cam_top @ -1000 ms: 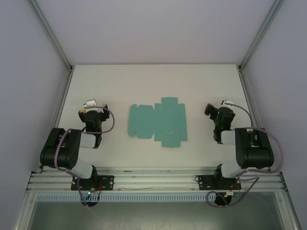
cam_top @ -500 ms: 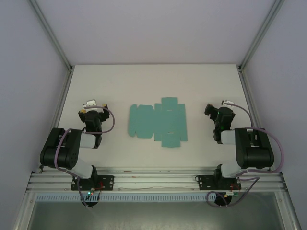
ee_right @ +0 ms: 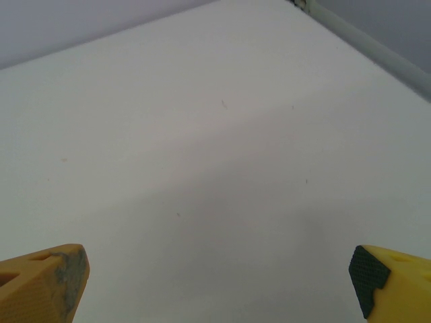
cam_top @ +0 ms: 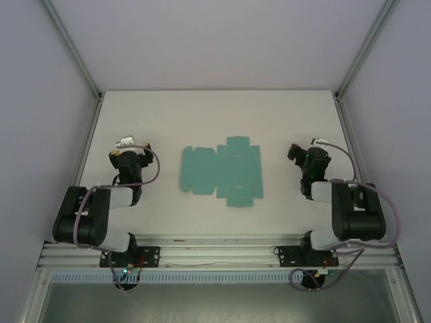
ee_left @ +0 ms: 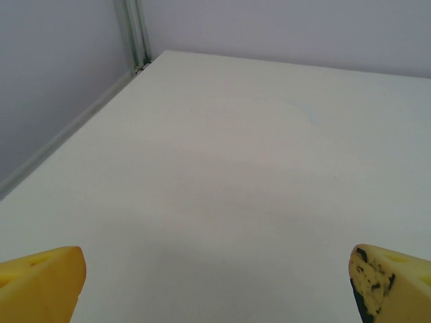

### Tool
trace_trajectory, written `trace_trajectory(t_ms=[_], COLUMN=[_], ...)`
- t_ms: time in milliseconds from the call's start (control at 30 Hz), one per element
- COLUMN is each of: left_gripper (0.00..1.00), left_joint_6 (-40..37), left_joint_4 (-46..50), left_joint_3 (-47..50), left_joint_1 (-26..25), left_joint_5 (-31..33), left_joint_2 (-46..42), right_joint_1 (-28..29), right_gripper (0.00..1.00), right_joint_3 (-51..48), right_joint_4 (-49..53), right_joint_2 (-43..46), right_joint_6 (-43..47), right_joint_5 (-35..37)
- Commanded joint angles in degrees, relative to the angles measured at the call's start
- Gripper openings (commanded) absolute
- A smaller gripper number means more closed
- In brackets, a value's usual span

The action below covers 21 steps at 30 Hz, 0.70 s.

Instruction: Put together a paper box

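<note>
The paper box (cam_top: 222, 171) is a flat teal-green die-cut sheet with flaps and tabs, lying in the middle of the white table (cam_top: 215, 114). My left gripper (cam_top: 128, 153) sits well to its left, my right gripper (cam_top: 308, 156) well to its right, neither touching it. In the left wrist view the left gripper (ee_left: 219, 286) is open, its yellow fingertips (ee_left: 40, 282) far apart over bare table. In the right wrist view the right gripper (ee_right: 219, 282) is open too, its yellow fingertips (ee_right: 394, 276) spread wide with nothing between them.
Metal frame posts (cam_top: 71, 47) and grey walls bound the table on the left, right and back. A wall rail (ee_left: 135, 33) runs along the table's left edge, and another rail (ee_right: 377, 47) along its right edge. Both arm bases stand on the aluminium rail (cam_top: 215, 249) at the near edge.
Both arms have lifted slightly. The teal sheet has not moved.
</note>
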State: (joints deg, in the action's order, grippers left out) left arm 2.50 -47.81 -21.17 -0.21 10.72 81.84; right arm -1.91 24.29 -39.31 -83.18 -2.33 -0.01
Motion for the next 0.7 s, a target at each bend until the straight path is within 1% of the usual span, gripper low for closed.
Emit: trace_trajectory(t_ms=[0,67,167,233,333,367,433,500,567,600,667], left_gripper=[1.0,1.0,1.0,1.0,1.0,1.0,1.0,1.0,1.0,1.0,1.0], left_joint_6=[0.7,3.9,8.5,11.8,15.6,16.8,18.0,19.1,19.3,19.3,19.8], left_joint_4=[11.2,18.7,28.6,35.8,41.8,42.8,46.3,49.8,52.3,53.0,52.9], left_joint_3=[-4.5,-7.2,-12.1,-16.0,-18.9,-19.4,-21.1,-23.0,-24.5,-25.1,-25.4], left_joint_1=[0.2,0.2,-0.8,-2.7,-5.8,-6.4,-7.5,-9.1,-10.1,-10.5,-10.7], left_joint_5=[-0.9,-2.0,-7.9,-9.2,-13.1,-15.1,-19.4,-21.3,-24.9,-26.7,-29.2], left_joint_2=[-4.6,-7.2,-9.4,-9.8,-10.1,-10.0,-9.0,-6.8,-4.3,-3.0,-0.9], right_joint_1=[0.7,1.2,2.7,5.2,10.7,12.4,15.5,19.3,22.1,23.2,24.0], right_gripper=[1.0,1.0,0.93,0.91,0.85,0.81,0.73,0.64,0.57,0.52,0.37], right_joint_3=[4.3,7.0,12.6,16.3,20.9,22.3,24.5,26.5,29.1,30.8,33.0], right_joint_4=[9.8,17.3,29.5,36.7,45.5,48.1,51.3,52.9,55.5,57.2,58.3], right_joint_2=[6.6,9.6,12.3,12.8,11.9,11.2,8.7,4.9,0.4,-2.2,-6.8], right_joint_6=[-0.4,-2.6,-6.3,-7.7,-9.2,-10.8,-13.7,-15.1,-15.8,-17.1,-18.6], right_joint_5=[1.3,1.4,0.9,0.5,-1.6,-2.1,-5.3,-8.5,-10.2,-10.3,-12.9])
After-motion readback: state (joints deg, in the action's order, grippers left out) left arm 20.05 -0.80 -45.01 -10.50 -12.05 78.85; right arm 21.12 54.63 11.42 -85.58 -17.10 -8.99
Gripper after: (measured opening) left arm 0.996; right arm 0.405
